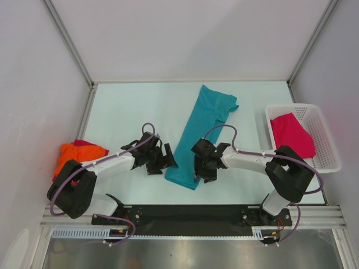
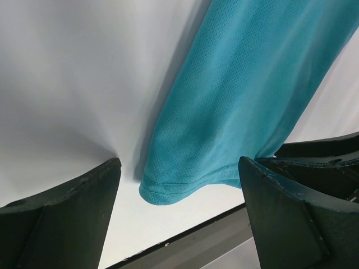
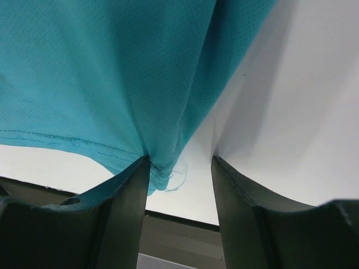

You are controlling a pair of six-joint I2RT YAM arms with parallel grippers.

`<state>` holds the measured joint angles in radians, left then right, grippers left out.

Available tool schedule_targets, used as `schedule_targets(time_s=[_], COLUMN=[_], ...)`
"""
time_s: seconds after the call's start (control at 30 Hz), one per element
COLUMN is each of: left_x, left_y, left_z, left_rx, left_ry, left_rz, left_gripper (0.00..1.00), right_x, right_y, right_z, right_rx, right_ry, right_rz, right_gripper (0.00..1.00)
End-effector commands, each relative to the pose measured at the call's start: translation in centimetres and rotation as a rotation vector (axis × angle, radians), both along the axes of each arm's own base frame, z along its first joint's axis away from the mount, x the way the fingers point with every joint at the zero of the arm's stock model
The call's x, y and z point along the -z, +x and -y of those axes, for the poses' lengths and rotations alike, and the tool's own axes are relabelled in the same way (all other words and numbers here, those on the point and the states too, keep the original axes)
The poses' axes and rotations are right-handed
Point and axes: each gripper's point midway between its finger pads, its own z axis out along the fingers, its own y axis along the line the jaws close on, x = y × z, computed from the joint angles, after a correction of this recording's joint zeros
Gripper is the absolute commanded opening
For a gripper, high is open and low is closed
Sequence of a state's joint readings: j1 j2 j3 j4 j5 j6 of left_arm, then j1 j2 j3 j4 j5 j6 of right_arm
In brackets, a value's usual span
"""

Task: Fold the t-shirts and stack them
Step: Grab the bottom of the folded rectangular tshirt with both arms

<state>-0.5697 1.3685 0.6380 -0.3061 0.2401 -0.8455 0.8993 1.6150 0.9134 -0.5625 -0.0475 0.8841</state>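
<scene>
The table (image 1: pixel 129 112) is seen stretching away beyond both sets of fingers. The teal shirt (image 1: pixel 196 134) is laid across it as one long strip, already doubled lengthwise, and its near end is brought down between the two grippers. Well outside the right gripper (image 3: pixel 179 162) the basket (image 1: pixel 331 147) is set, with the pink shirt (image 1: pixel 291 134) lying in it. Well outside the left gripper (image 2: pixel 179 162) the orange shirt (image 1: pixel 76 154) is bundled with the dark red shirt (image 1: pixel 85 143).

Now to the fingers. The left pair is spread wide and nothing is touched. The hem (image 2: pixel 168 193) is framed in the gap, just past the fingertips. The right pair is parted too, and nothing is clamped. The hem's corner (image 3: pixel 160 168) is brushed against the inner face of one finger, and bare table is shown across the rest of the gap. A loose thread (image 3: pixel 178 171) is spotted trailing from that corner.

The cloth is judged thin, light and limp, a fine mesh knit. It can be expected to sag when lifted and to slide easily on the smooth top. The stacked layers may be peeled apart if only the upper one is caught. The hem corners are judged the best hold, one for each gripper, with all layers pinched together.
</scene>
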Motion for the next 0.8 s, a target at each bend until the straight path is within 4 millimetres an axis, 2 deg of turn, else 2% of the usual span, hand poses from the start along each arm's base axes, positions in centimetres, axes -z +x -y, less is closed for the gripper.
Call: schedule_targets(time_s=[0.0, 0.1, 0.2, 0.43, 0.6, 0.7, 0.77], left_x=[-1.1, -1.6, -1.3, 1.6, 3.3, 3.8, 3.8], left_y=[0.6, 0.9, 1.0, 0.7, 0.0, -0.5, -0.7], left_z=[0.3, 0.2, 0.0, 0.2, 0.4, 0.8, 0.9], left_rx=[0.033, 0.042, 0.05, 0.046, 0.048, 0.058, 0.065], left_ry=[-0.006, 0.009, 0.023, 0.031, 0.027, 0.014, 0.003], left_rz=[0.026, 0.04, 0.042, -0.008, -0.048, -0.062, -0.065], left_gripper=[0.91, 0.91, 0.91, 0.88, 0.87, 0.83, 0.75], right_x=[-0.1, 0.2, 0.7, 1.3, 1.3, 1.4, 1.4], right_y=[0.6, 0.8, 0.5, 0.2, -0.1, -0.1, -0.2], right_z=[-1.8, -2.8, -3.3, -4.1, -3.7, -3.4, -3.4], right_rx=[0.037, 0.048, 0.046, 0.032, 0.028, 0.029, 0.03], right_ry=[0.057, 0.09, 0.104, 0.111, 0.093, 0.083, 0.085], right_rz=[0.037, 0.051, 0.046, 0.033, 0.032, 0.031, 0.03], right_gripper=[0.54, 0.54, 0.54, 0.54, 0.54, 0.54, 0.53])
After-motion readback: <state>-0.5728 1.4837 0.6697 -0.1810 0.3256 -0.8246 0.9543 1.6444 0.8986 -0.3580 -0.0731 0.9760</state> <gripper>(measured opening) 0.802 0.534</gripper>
